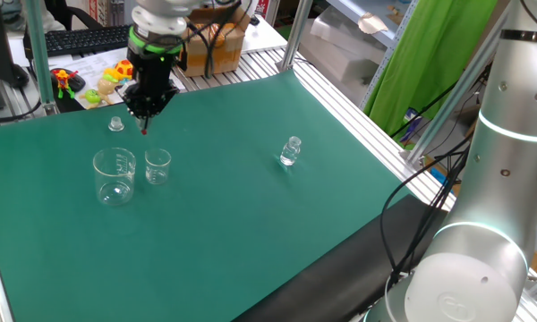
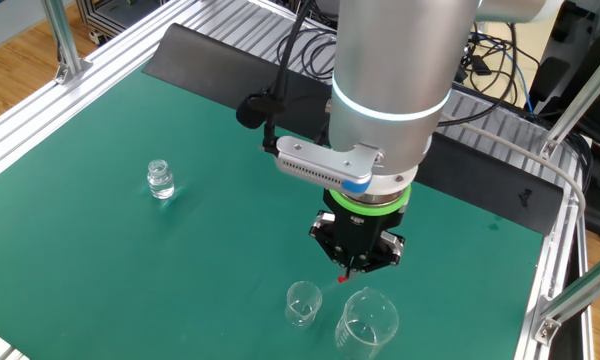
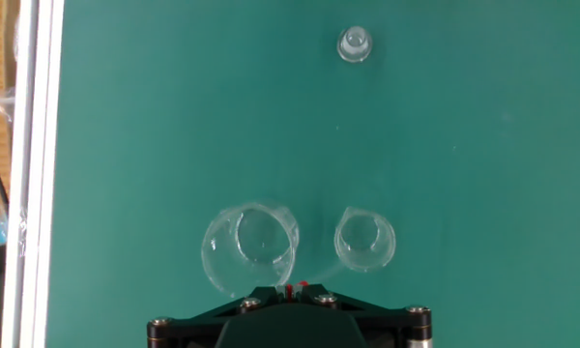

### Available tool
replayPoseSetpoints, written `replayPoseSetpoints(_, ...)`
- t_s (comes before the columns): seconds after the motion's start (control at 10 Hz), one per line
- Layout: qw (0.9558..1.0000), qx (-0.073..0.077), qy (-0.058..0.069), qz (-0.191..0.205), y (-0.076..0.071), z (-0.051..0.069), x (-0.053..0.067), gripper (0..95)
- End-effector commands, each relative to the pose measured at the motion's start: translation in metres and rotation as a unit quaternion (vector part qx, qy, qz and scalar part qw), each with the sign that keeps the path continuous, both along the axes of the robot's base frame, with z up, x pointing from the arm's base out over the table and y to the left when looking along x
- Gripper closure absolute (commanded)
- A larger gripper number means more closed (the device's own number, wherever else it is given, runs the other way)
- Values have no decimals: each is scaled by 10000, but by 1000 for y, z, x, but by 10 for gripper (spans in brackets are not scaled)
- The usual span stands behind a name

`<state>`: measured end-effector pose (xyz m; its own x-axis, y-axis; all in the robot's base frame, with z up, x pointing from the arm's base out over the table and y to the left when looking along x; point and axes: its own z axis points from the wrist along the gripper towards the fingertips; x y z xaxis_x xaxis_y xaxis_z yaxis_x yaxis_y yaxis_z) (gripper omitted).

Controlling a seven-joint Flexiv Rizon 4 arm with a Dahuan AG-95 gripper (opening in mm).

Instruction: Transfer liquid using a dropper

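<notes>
My gripper [image 1: 146, 114] hangs a little above two clear beakers and is shut on the dropper [image 1: 144, 131]. Only a bit of the dropper's red shows at the fingertips, and its thin stem is too faint to make out. The other fixed view has the gripper [image 2: 354, 265] with the red bit of the dropper [image 2: 344, 278] just above the small beaker [image 2: 302, 303] and the large beaker [image 2: 367, 322]. In the hand view the dropper's red [image 3: 292, 287] sits between the jaws, above the gap between the large beaker [image 3: 249, 247] and the small beaker [image 3: 365, 240].
A small clear glass bottle [image 1: 291, 151] stands alone to the right, away from the beakers. A tiny clear cap-like piece [image 1: 116, 124] lies behind the large beaker [image 1: 115, 175]. An aluminium rail [image 3: 34, 145] borders the mat near the beakers. Clutter and a keyboard lie beyond the far edge.
</notes>
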<state>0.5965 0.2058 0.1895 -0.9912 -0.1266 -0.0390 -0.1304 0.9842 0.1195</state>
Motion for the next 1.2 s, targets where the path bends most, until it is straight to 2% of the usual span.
replayPoseSetpoints(0.1,10000,12,20,-2,-1,-3,0,950)
replayPoseSetpoints(1.0,10000,53,-3,-47,-2,-5,0,950)
replayPoseSetpoints(1.1,10000,55,-17,-57,-2,-5,1,760)
replayPoseSetpoints(1.2,9999,101,-57,-116,-2,-5,1,760)
